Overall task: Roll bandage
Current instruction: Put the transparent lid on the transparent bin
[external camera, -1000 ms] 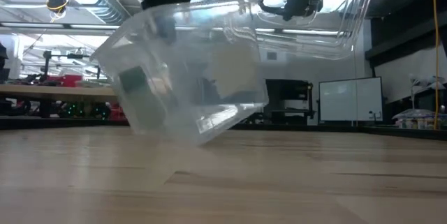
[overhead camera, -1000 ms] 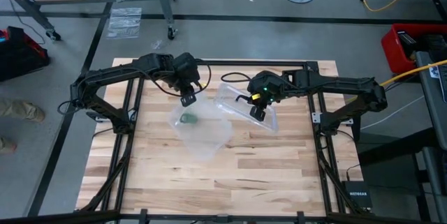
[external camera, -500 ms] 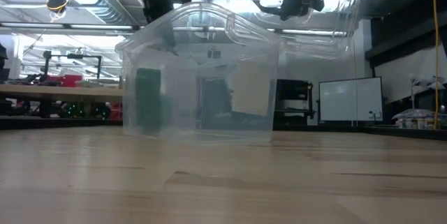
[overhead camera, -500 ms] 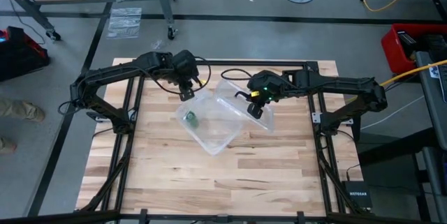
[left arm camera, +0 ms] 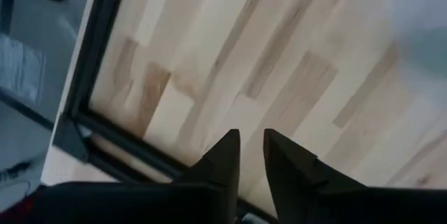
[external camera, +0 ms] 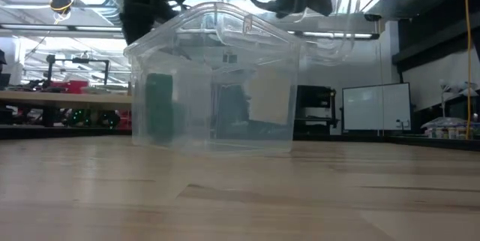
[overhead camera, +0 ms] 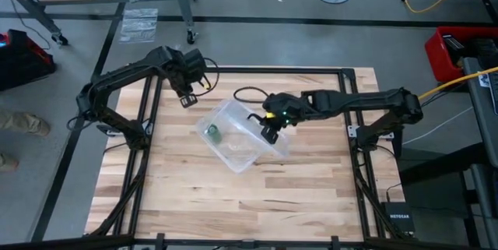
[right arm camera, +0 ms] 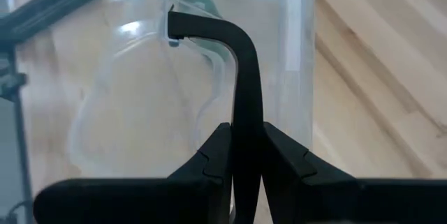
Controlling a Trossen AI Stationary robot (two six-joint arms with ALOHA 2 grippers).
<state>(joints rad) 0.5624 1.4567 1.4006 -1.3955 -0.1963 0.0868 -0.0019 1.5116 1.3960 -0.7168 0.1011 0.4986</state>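
My right gripper pinches a clear lid over the clear plastic box. The bandage (a small green roll) sits inside. My left gripper, fingers narrowly parted, hangs near the table's back edge.

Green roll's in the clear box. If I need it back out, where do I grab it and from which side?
Take the bandage by its upper end, from straight above. It stands upright near a wall of the clear box, so the walls likely block any sideways approach. The right gripper holds the clear lid over the box; that would need to move off first.
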